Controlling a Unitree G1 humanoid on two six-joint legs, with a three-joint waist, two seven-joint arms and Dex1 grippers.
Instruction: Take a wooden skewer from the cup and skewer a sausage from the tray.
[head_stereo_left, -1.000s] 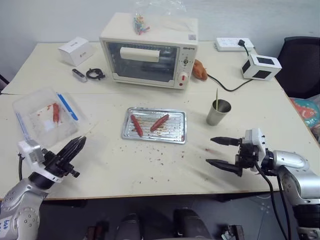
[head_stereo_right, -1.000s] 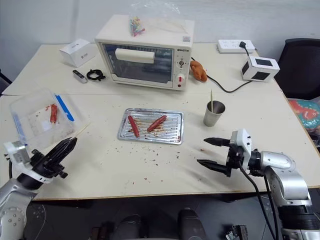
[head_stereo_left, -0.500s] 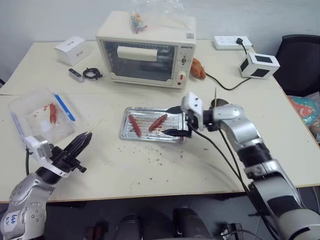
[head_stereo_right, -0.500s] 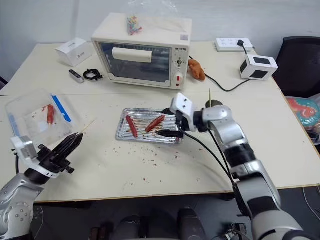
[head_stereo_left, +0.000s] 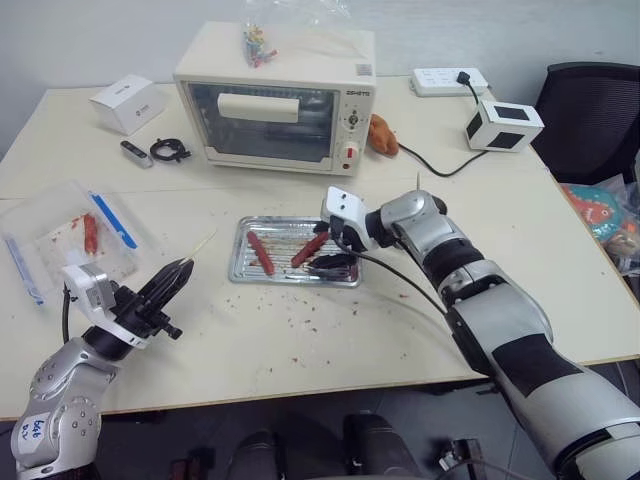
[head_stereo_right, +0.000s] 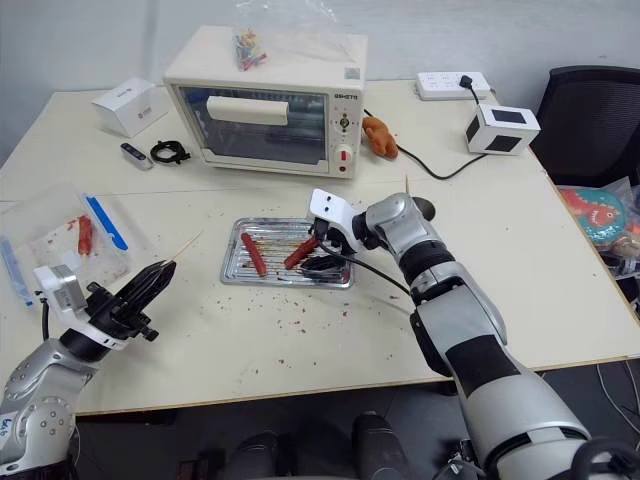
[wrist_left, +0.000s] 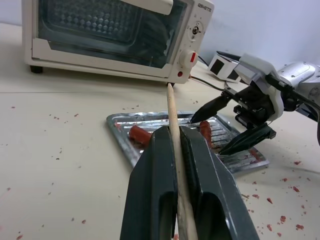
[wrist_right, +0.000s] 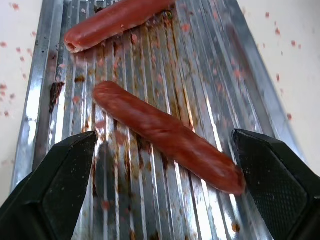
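The silver tray (head_stereo_left: 243, 272) lies mid-table with two red sausages in it, one on the left (head_stereo_left: 259, 252) and one on the right (head_stereo_left: 308, 250). My right gripper (head_stereo_left: 322, 248) hangs open just above the tray, one finger (wrist_right: 55, 190) on each side of the right sausage (wrist_right: 165, 135), not touching it. At the table's front left, my left gripper (head_stereo_left: 183, 268) is shut on a wooden skewer (wrist_left: 172, 120) whose tip (head_stereo_left: 205, 243) points toward the tray. The cup is mostly hidden behind my right forearm; another skewer (head_stereo_left: 417, 181) sticks up from there.
A toaster oven (head_stereo_left: 275, 95) stands behind the tray. A clear plastic box (head_stereo_left: 60, 235) with blue strips and a sausage sits at the left. A white box (head_stereo_left: 127, 103), power strip (head_stereo_left: 445, 82) and white cube (head_stereo_left: 503, 125) are at the back. Crumbs dot the table.
My right arm swung from the table's front right corner leftward and forward over the tray, staying open. The left gripper kept its hold on the skewer and moved a little toward the tray. The camera shifted.
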